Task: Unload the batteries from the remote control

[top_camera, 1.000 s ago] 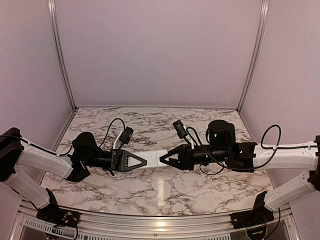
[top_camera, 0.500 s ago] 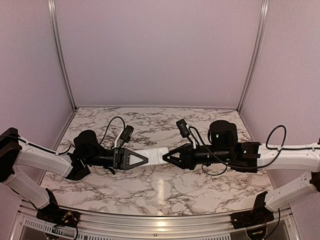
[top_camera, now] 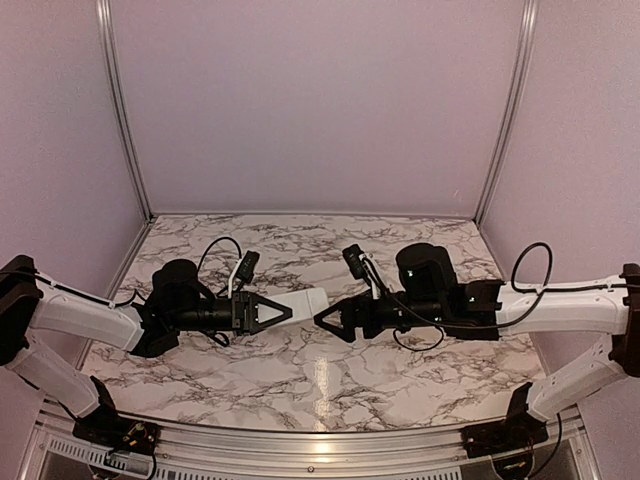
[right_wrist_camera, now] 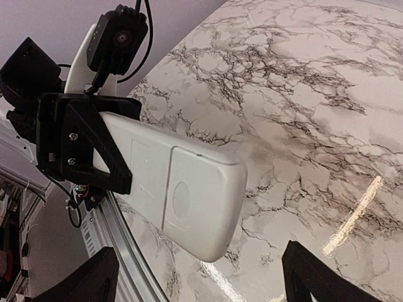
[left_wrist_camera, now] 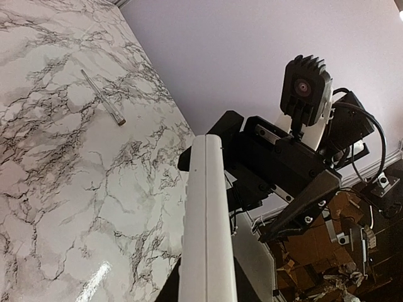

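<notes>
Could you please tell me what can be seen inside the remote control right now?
Nothing inside shows. The remote control, gripped by the left gripper, turns a closed back panel to the right wrist camera; any batteries behind that panel are covered.

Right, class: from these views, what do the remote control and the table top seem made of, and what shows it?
The remote control: probably moulded plastic, matte white, with a faint panel seam and rounded corners. The table top: glossy, grey-veined marble pattern reflecting a light streak; stone or printed laminate, cannot tell.
</notes>
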